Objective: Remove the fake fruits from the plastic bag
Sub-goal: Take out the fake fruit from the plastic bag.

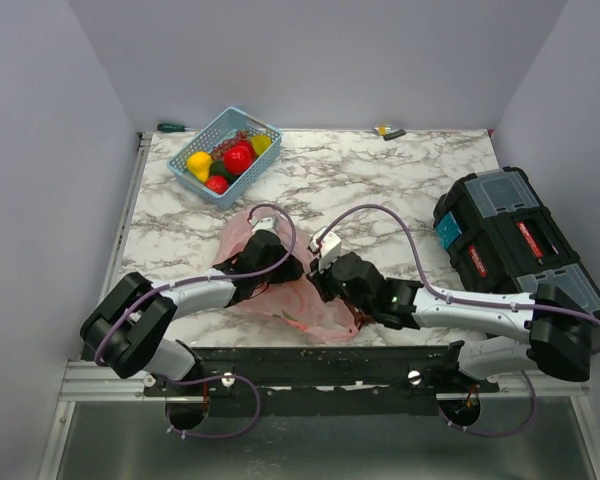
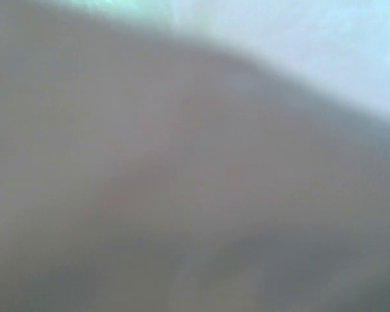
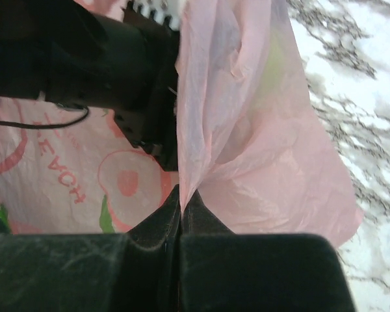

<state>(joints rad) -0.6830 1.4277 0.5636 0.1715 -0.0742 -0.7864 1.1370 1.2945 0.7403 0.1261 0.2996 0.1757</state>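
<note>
The right gripper (image 3: 181, 195) had its fingers clamped on a fold of the thin translucent pink plastic bag (image 3: 260, 162), which lay near the front edge of the white marbled table (image 1: 380, 170); the left gripper (image 1: 280, 265), against the bag, hid its fingers' state; a hard pull might tear the bag.

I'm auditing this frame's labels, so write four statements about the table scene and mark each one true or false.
1. The right fingers are shut on the thin translucent pink plastic bag. True.
2. The light blue lattice basket is empty. False: it holds red and yellow glossy toy fruits.
3. The black plastic toolbox sits on the right side of the marble-patterned table. True.
4. The left wrist view shows the bag's contents clearly. False: it shows only blur.
</note>
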